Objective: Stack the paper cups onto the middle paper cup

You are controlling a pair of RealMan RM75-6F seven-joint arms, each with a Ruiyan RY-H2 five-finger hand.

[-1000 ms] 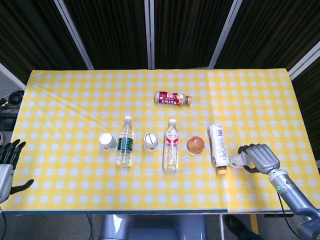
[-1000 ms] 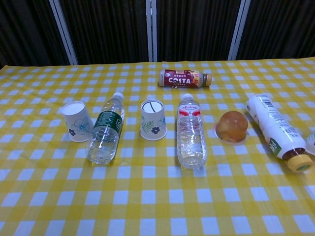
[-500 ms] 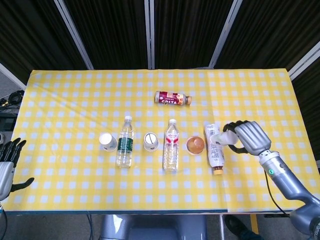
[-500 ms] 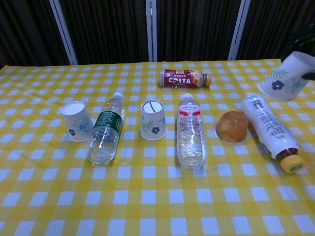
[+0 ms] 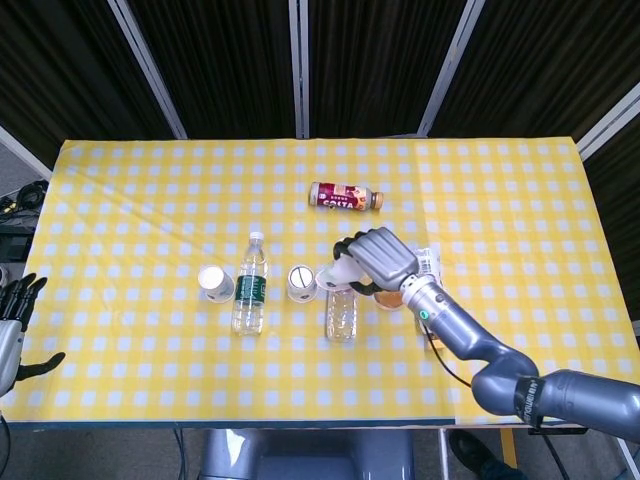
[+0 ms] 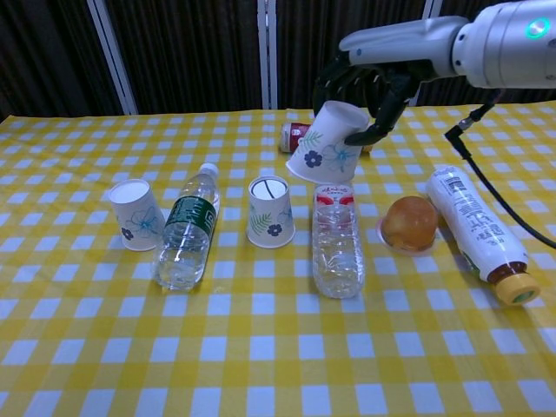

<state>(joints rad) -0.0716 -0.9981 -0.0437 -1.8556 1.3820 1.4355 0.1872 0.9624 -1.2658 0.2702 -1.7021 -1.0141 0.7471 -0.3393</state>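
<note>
My right hand (image 6: pixel 365 91) (image 5: pixel 378 257) holds a white flowered paper cup (image 6: pixel 327 143) (image 5: pixel 338 272) in the air, tilted with its mouth down and to the left, above the clear water bottle (image 6: pixel 337 241) (image 5: pixel 342 303). The middle paper cup (image 6: pixel 270 212) (image 5: pixel 301 283) stands upside down just left of and below the held cup. Another upside-down paper cup (image 6: pixel 135 214) (image 5: pixel 215 283) stands further left. My left hand (image 5: pixel 17 325) hangs open off the table's left front corner.
A green-labelled bottle (image 6: pixel 185 230) lies between the two standing cups. A Costa bottle (image 5: pixel 346 196) lies behind, an orange jelly cup (image 6: pixel 409 223) and a white bottle (image 6: pixel 480 231) lie to the right. The yellow checked cloth (image 6: pixel 261 347) is bare in front.
My right hand has carried the paper cup from the right side leftward, over the white bottle and jelly cup, to above the clear bottle. The left hand has barely moved.
</note>
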